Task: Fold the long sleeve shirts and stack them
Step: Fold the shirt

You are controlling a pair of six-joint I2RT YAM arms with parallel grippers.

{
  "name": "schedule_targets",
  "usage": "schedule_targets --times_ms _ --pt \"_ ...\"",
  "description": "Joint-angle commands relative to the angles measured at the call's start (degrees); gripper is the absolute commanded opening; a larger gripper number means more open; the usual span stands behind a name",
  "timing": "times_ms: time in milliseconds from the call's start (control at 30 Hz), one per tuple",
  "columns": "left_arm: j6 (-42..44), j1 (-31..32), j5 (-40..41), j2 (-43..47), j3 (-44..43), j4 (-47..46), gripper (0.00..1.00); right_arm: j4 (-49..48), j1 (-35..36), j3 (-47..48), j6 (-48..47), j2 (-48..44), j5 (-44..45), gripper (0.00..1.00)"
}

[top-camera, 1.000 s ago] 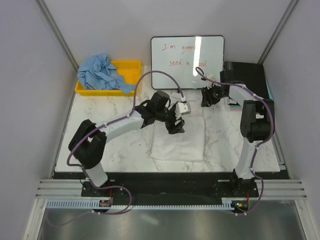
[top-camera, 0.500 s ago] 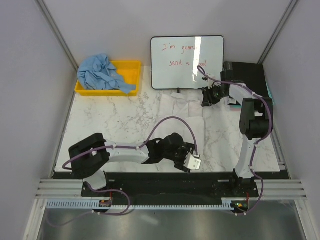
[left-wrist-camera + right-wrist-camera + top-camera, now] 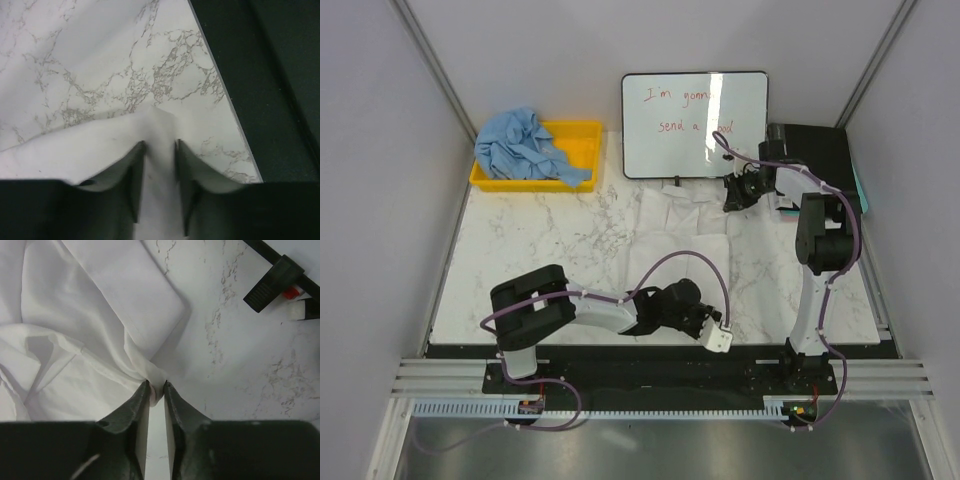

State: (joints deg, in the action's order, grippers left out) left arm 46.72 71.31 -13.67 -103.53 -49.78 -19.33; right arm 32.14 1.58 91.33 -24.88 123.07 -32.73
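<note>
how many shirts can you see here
2. A white shirt lies across the table's middle; a blue shirt is bunched over the yellow bin, far left. More may hide beneath it.

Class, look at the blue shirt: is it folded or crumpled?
Crumpled. The blue shirt lies bunched in a wrinkled heap over the left end of the yellow bin, with no flat folds.

High rear view looking down, wrist views close, all sharing the white shirt [image 3: 685,225]

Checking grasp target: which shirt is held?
The white shirt, pinched by the left claw and right claw; the light blue shirt sits bunched in the yellow bin.
</note>
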Motion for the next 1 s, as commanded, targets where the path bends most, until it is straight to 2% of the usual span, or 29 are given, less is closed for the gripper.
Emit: schedule_targets --times_ms 0,33,67,100,133,533,567,600,633,667,700,767,800,833,867,900,967 --pt "2.32 0.50 2.77 -1.32 -0.50 -4.05 0.25 0.03 -0.27 3.76 0.27 1.56 -0.67 0.14" --pt "2.32 0.59 3.03 -1.42 -0.49 -3.87 0.19 -0.06 -0.18 4.29 0.80 2.35 -0.49 0.10" --pt "2.50 1.02 3.21 -1.50 -0.15 -3.87 0.09 -0.06 -0.18 5.25 0.98 2.70 -0.49 0.06" --pt "2.41 1.20 3.39 -1.59 0.03 -3.87 0.05 -0.06 -0.18 5.78 1.15 2.97 -0.14 0.00" --pt "2.41 1.55 3.56 -1.42 0.12 -3.87 0.03 -0.15 -0.09 6.49 1.59 3.67 0.21 0.00" --pt "-0.48 5.42 1.98 1.04 3.46 -2.20 0.02 0.02 1.23 13.43 4.58 6.05 2.85 0.00" --pt "-0.84 5.42 2.24 1.13 3.46 -2.11 0.02 1.68 1.14 13.96 4.49 5.78 1.54 0.02" --pt "-0.93 5.51 2.85 1.13 3.55 -2.11 0.02 2.57 1.14 13.79 4.23 5.35 0.83 0.29" --pt "-0.75 5.51 3.38 1.13 3.64 -2.20 0.02 3.01 1.05 13.44 4.14 3.86 0.39 0.39" --pt "-0.84 5.51 4.00 1.05 3.64 -2.37 0.02 4.23 1.05 12.31 3.79 3.15 -1.09 0.45" --pt "-1.10 5.51 5.57 0.78 3.46 -2.72 0.02 4.33 0.88 11.68 3.70 2.28 -1.63 0.56" --pt "-2.33 5.42 6.81 0.96 3.29 -4.13 0.21 4.33 0.35 10.28 4.32 -0.36 -3.99 0.65" --pt "-2.68 5.42 7.60 1.74 3.29 -4.66 0.28 4.25 -0.52 10.01 4.49 -1.07 -4.88 0.65" --pt "-3.99 5.42 8.04 2.36 2.94 -5.36 0.41 4.07 -1.14 9.83 4.41 -2.12 -5.84 0.64" --pt "-4.53 5.42 8.48 3.06 2.50 -5.36 0.46 4.07 -1.32 9.83 4.32 -2.30 -6.29 0.61" --pt "-5.05 5.51 9.36 4.72 2.06 -5.28 0.51 4.07 -3.15 9.75 3.97 -2.39 -6.21 0.52" --pt "-6.20 5.42 9.89 6.84 1.00 -3.96 0.60 4.77 -4.13 8.96 2.13 -3.09 -7.34 0.42"
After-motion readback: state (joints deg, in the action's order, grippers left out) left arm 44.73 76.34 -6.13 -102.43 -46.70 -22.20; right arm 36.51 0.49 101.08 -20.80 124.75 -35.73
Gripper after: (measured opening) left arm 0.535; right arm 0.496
